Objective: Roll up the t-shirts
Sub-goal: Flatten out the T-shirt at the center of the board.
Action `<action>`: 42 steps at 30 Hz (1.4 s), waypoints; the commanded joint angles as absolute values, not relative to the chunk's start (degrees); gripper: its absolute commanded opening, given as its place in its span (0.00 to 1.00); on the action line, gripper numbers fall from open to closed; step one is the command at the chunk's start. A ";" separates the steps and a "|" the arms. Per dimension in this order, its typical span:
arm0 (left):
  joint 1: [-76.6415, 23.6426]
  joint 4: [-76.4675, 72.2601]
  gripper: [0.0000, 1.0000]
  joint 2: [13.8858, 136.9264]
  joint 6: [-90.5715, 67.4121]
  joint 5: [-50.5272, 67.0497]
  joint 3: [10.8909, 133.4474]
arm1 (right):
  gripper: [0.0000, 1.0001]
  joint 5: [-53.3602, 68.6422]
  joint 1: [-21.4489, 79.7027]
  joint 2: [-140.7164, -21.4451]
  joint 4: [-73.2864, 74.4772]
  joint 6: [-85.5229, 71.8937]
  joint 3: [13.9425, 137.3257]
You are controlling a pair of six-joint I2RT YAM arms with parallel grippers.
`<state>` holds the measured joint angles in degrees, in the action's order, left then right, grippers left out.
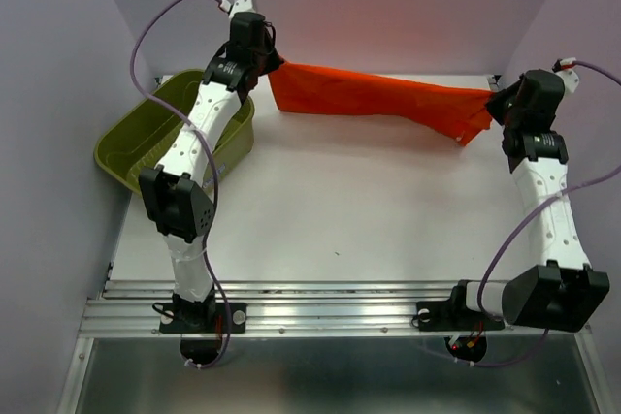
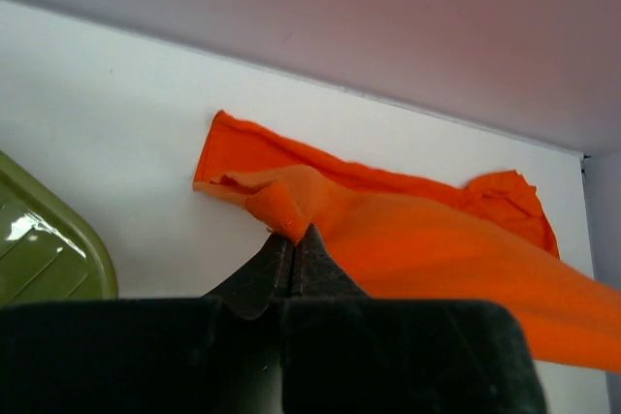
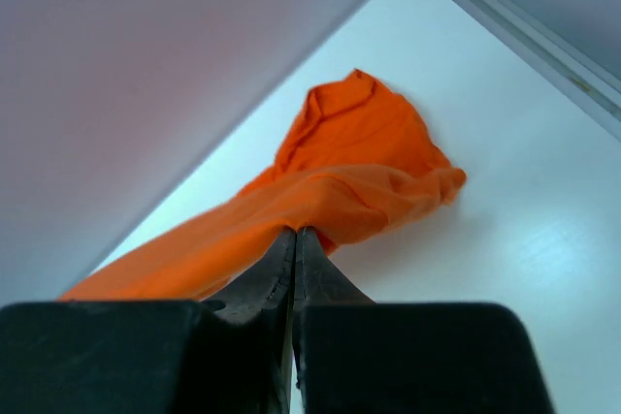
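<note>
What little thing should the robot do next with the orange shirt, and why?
Probably draw the t-shirt toward the bare middle of the table and lay it down flat. The left gripper and the right gripper are each shut on one end, and it stretches between them as a bunched strip along the table's far edge, so it likely needs spreading before any rolling.

white arms [image 1: 199, 133] with black joints, purple cables [image 1: 136, 50], black left pincer [image 2: 294, 236] and right pincer [image 3: 294, 236].
</note>
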<state>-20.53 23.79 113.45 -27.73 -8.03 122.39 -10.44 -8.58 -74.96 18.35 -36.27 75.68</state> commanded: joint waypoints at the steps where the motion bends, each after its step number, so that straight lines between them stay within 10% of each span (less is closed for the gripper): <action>1: -21.53 20.66 0.00 103.90 -26.01 -4.66 109.72 | 0.01 -14.76 -9.05 -70.41 28.20 -33.66 69.01; 5: -23.55 18.11 0.00 95.21 -26.54 -3.69 88.54 | 0.01 -17.40 -9.05 -65.66 34.97 -33.75 61.02; 8: -26.89 15.04 0.00 92.38 -28.12 -2.38 78.42 | 0.40 -17.49 -9.05 -64.95 37.00 -33.93 58.45; 12: -31.11 15.20 0.00 95.35 -28.13 -3.33 77.34 | 0.54 -15.65 -9.05 -72.67 38.14 -32.79 63.27; 25: -31.73 16.52 0.00 100.81 -25.14 -7.56 81.04 | 0.56 2.11 -3.55 -65.66 39.99 -40.67 49.94; 42: -28.48 16.88 0.00 98.53 -24.34 -7.30 79.02 | 0.55 -13.71 3.81 -77.22 32.80 -47.82 47.80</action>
